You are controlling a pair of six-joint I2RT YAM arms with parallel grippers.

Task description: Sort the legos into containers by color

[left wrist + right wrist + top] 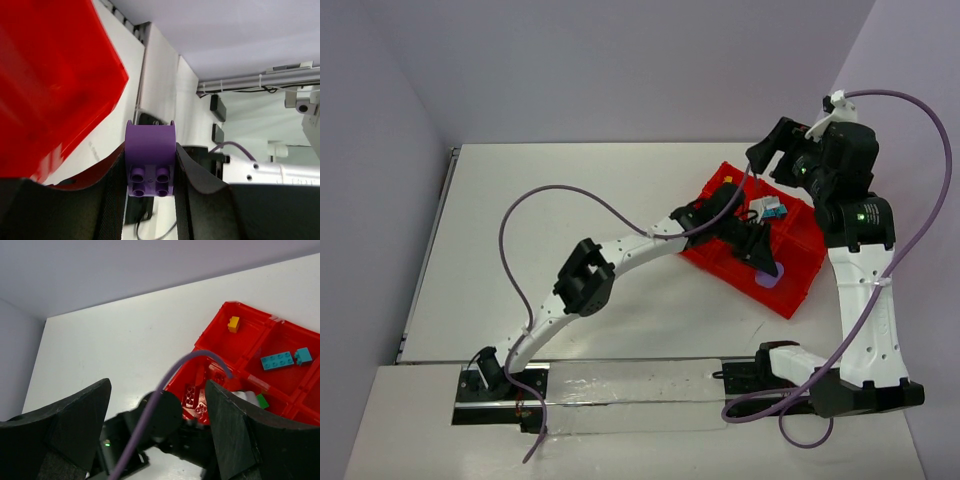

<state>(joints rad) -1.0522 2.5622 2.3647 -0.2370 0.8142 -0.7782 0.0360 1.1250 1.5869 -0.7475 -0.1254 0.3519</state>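
Note:
The red divided tray (802, 247) lies at the right of the table. My left gripper (763, 264) reaches over its near side and is shut on the rounded purple piece (768, 281). In the left wrist view the purple piece (150, 159) sits between both fingers, studs toward the camera, with the tray (50, 85) to the left. My right gripper (768, 150) is open and empty, raised above the tray's far corner. The right wrist view (157, 386) shows the tray (215, 335) holding a yellow brick (233, 323), teal bricks (276, 360), a green brick (262, 401) and red bricks (192, 396).
The left arm (620, 255) stretches diagonally across the table with its purple cable (560, 195) looping above. The right arm (865, 300) stands at the right edge. Walls close the back and both sides. White table (550, 200) lies left of the tray.

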